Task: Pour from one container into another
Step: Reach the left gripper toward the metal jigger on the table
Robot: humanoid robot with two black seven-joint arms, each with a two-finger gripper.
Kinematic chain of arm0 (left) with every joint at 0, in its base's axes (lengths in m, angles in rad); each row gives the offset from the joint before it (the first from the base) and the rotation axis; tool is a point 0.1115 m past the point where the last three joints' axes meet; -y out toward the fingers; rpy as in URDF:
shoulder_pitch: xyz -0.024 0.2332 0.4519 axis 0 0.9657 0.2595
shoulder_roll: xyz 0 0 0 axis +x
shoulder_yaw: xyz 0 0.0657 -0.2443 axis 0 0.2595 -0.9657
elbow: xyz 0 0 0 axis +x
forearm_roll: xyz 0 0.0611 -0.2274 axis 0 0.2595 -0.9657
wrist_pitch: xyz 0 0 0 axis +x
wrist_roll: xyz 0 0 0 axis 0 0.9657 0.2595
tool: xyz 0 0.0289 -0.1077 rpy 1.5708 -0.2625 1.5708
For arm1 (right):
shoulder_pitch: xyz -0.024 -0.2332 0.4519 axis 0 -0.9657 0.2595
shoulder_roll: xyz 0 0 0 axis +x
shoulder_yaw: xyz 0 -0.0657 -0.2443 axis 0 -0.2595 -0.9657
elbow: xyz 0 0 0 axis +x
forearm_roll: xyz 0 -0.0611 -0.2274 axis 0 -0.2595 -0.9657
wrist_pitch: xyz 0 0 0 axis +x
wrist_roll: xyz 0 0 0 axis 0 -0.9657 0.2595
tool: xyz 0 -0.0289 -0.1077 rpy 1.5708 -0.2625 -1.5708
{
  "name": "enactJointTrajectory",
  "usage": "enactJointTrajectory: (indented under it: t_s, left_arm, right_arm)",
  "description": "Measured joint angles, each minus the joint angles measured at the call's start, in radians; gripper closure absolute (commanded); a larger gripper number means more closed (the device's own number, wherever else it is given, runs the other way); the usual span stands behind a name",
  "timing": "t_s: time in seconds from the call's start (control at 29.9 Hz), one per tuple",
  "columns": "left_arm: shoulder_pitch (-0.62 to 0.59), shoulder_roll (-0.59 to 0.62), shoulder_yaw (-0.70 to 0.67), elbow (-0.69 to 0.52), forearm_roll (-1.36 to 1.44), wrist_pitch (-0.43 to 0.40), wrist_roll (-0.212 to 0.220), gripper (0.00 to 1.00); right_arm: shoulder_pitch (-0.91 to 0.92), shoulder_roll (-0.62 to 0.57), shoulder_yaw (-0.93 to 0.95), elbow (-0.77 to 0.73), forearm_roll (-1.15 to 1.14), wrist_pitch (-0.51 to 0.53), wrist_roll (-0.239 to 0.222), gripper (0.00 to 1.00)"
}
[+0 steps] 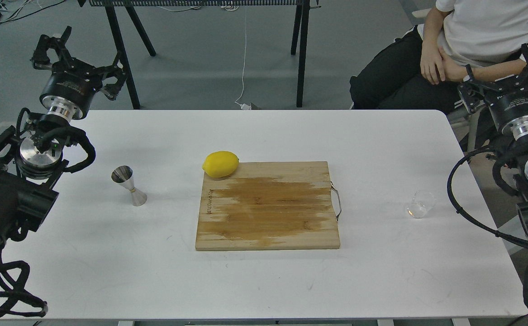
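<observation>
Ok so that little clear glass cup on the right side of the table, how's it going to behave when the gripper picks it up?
The glass cup looks thin and smooth, so it is probably slippery and fragile under a hard squeeze. It is small, so likely light and easy to nudge across the smooth white table. It stands alone near the right edge, so a clumsy push might send it off.

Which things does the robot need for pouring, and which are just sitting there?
Needed for pouring:
glass cup
steel jigger

Just sitting there:
lemon
wooden cutting board
</observation>
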Motion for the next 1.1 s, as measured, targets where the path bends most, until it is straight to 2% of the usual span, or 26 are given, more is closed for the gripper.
enactJointTrajectory:
  t_s: [0.2, 0.37, 0.57, 0.67, 0.74, 0.9, 1.0, 1.1]
  left_arm:
    - [0.009, 0.0, 0.0, -0.006, 0.0, -0.006, -0.001, 0.0]
    - [0.042, 0.024, -0.004, -0.091, -0.001, -0.022, 0.004, 0.0]
    - [0.249, 0.185, -0.001, -0.402, 0.105, -0.052, -0.005, 0.0]
    - [0.354, 0.272, -0.012, -0.532, 0.213, -0.053, -0.043, 0.0]
    - [0.417, 0.332, -0.018, -0.61, 0.293, -0.048, -0.083, 0.02]
    - [0.552, 0.457, -0.052, -0.822, 0.507, 0.067, -0.155, 0.02]
    - [0.62, 0.534, -0.07, -0.941, 0.653, 0.145, -0.172, 0.04]
    - [0.672, 0.58, -0.065, -1.002, 0.836, 0.242, -0.177, 0.04]
  right_arm:
    - [-0.004, 0.001, 0.0, 0.0, 0.003, 0.0, 0.001, 0.0]
    - [-0.042, 0.004, 0.016, 0.028, 0.013, 0.0, 0.002, 0.0]
    - [-0.146, -0.033, 0.035, 0.147, 0.014, 0.0, 0.002, 0.0]
    - [-0.182, -0.043, 0.054, 0.176, 0.014, 0.0, 0.002, 0.0]
    - [-0.194, -0.044, 0.067, 0.183, 0.014, 0.0, 0.002, 0.0]
    - [-0.216, -0.046, 0.075, 0.186, 0.014, 0.0, 0.002, 0.0]
    - [-0.222, -0.046, 0.075, 0.186, 0.014, 0.0, 0.002, 0.0]
    - [-0.224, -0.046, 0.076, 0.186, 0.014, 0.0, 0.002, 0.0]
